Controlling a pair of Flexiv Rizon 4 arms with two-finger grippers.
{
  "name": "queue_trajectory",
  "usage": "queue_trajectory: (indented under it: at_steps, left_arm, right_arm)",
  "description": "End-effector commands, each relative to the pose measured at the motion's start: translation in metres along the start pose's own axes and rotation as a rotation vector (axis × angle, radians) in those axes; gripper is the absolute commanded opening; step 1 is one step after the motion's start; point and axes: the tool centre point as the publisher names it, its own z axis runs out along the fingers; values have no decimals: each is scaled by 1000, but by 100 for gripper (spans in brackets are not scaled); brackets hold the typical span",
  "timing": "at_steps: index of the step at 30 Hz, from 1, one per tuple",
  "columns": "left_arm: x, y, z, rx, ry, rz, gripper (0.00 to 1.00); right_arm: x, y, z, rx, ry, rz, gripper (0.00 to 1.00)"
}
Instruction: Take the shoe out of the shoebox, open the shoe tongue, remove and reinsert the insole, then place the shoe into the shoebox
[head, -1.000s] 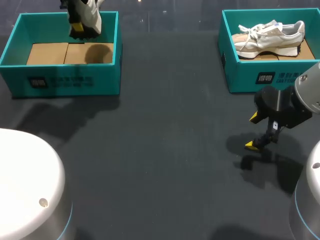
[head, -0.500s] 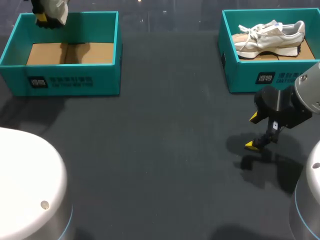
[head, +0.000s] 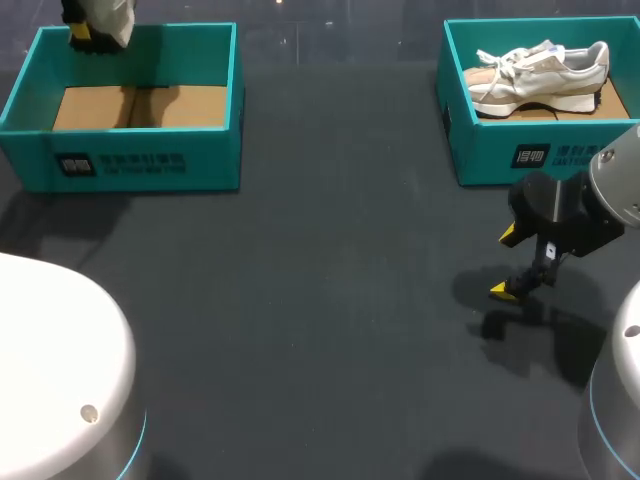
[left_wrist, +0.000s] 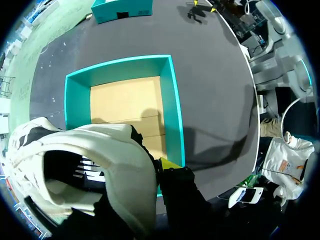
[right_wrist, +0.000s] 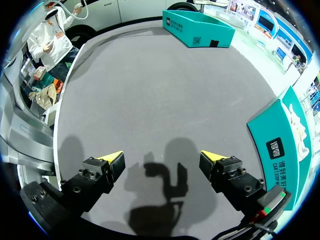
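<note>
One shoe clamped in left gripper, above shoebox.

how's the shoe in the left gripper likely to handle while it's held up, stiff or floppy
Probably floppy: the white shoe has a soft upper bulging beside the left gripper, which pinches one edge. Likely light: that pinch holds it above the teal shoebox. It may sag or swing, with most of it off to one side.

Teal shoebox, cream shoe with black stripes.
</note>
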Motion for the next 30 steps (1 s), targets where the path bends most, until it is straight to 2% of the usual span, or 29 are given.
queue_trajectory:
  at_steps: [1,7,9,10,11,12,25,27,29,30]
  left_arm:
    - [2,35,8,37,-12,24,0]
    - [7,56,12,9,-15,225,0]
    - [7,59,13,-44,3,347,0]
    - [10,61,14,-85,19,486,0]
    - [13,63,17,-182,16,539,0]
    - [12,64,21,-270,14,506,0]
    - [12,64,21,-270,14,506,0]
    - [7,77,22,-244,-9,603,0]
    - [4,91,23,-166,-9,786,0]
    - [2,97,23,-183,-9,792,0]
  right_arm:
    - [1,0,0,0,-1,-1,100]
    - [1,0,0,0,-1,-1,100]
    - [1,0,0,0,-1,-1,100]
    - [1,0,0,0,-1,-1,100]
    - [1,0,0,0,-1,-1,100]
    - [1,0,0,0,-1,-1,100]
    - [1,0,0,0,-1,-1,100]
    - [1,0,0,0,-1,-1,100]
    - [1,0,0,0,-1,-1,100]
    - [1,0,0,0,-1,-1,100]
